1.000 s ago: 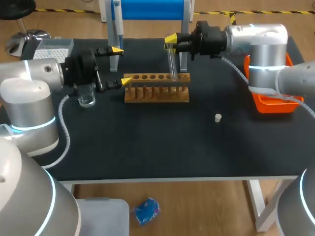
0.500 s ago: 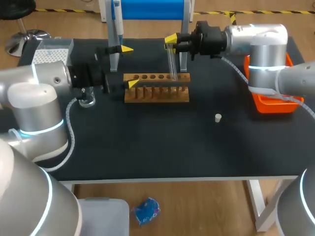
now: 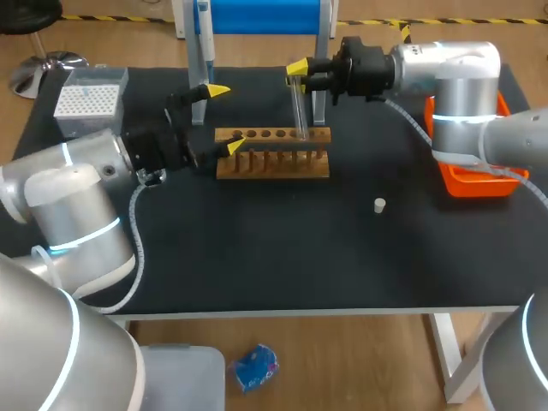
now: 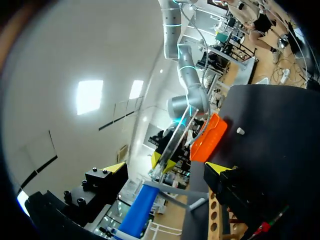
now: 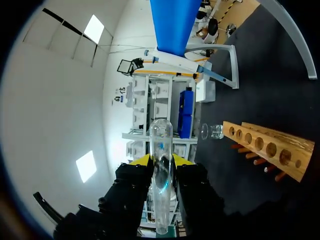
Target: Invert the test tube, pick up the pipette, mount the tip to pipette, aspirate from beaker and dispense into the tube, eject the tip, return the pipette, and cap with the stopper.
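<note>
My right gripper (image 3: 297, 75) is shut on a clear glass test tube (image 3: 300, 107), held nearly upright with its lower end just over the right holes of the wooden rack (image 3: 272, 163). In the right wrist view the test tube (image 5: 161, 150) is pinched between the yellow tips of the right gripper (image 5: 161, 161). My left gripper (image 3: 226, 117) stands wide open at the rack's left end, holding nothing. The left wrist view looks between the open left gripper (image 4: 166, 167) fingers at the tube (image 4: 176, 140). The pipette (image 3: 202, 38) hangs on the blue stand (image 3: 257, 15). The white stopper (image 3: 379, 204) lies on the table.
A glass beaker (image 3: 152, 177) is mostly hidden behind my left arm; it shows beyond the rack (image 5: 265, 147) as a beaker (image 5: 212, 131). A tip box (image 3: 88, 98) sits back left. An orange bin (image 3: 475, 178) sits at the right edge.
My left arm has swung right, turning its open gripper at the rack's left end. The right arm and tube have not moved.
</note>
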You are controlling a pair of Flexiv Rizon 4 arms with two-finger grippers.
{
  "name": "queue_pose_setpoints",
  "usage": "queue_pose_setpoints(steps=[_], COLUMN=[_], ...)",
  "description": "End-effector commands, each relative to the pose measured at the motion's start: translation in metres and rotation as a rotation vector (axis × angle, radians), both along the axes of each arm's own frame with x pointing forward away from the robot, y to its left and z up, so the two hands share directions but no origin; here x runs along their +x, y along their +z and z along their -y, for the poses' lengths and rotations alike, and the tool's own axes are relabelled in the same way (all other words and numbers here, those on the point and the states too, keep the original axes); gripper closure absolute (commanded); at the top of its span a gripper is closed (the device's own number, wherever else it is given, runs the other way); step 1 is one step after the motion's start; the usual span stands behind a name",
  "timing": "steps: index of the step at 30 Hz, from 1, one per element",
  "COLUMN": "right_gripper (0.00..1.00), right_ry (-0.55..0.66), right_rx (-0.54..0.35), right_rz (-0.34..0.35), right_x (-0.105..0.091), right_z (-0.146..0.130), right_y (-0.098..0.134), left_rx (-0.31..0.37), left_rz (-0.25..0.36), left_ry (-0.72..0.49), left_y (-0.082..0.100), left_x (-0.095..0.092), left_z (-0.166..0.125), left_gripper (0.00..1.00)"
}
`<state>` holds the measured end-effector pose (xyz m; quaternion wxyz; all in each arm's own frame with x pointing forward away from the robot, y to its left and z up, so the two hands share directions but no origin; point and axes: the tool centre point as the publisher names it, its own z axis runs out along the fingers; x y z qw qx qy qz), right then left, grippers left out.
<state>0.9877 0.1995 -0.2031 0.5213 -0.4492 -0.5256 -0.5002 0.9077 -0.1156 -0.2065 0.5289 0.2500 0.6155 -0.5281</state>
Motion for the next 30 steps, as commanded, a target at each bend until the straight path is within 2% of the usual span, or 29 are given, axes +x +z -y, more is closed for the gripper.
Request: queue_pose_setpoints(steps=[1,4,6,8,12,14,16,18,30], right_gripper=[1.00,1.00,1.00,1.00,1.00,1.00,1.00,1.00,1.00], right_ry=[0.001,0.001,0.001,0.001,0.001,0.001,0.001,0.001,0.001], right_rx=[-0.004,-0.004,-0.004,-0.004,-0.004,-0.004,-0.004,-0.004,-0.004], right_rz=[0.001,0.001,0.001,0.001,0.001,0.001,0.001,0.001,0.001], right_x=[0.000,0.000,0.000,0.000,0.000,0.000,0.000,0.000,0.000], right_z=[0.001,0.001,0.001,0.001,0.001,0.001,0.001,0.001,0.001], right_y=[0.001,0.001,0.001,0.001,0.001,0.001,0.001,0.001,0.001], left_rx=[-0.013,0.126,0.218,0.242,0.335,0.322,0.358,0.366,0.321], left_rz=[0.256,0.359,0.396,0.426,0.445,0.448,0.464,0.477,0.409], left_ry=[-0.015,-0.076,-0.099,-0.120,-0.168,-0.178,-0.206,-0.223,-0.178], left_y=[0.004,0.008,0.008,0.010,0.012,0.013,0.014,0.014,-0.001], left_x=[0.006,0.010,0.013,0.016,0.020,0.022,0.024,0.024,0.017], left_z=[0.005,0.008,0.010,0.011,0.016,0.018,0.020,0.023,0.047], left_gripper=[0.00,0.00,0.00,0.00,0.00,0.00,0.00,0.00,0.00])
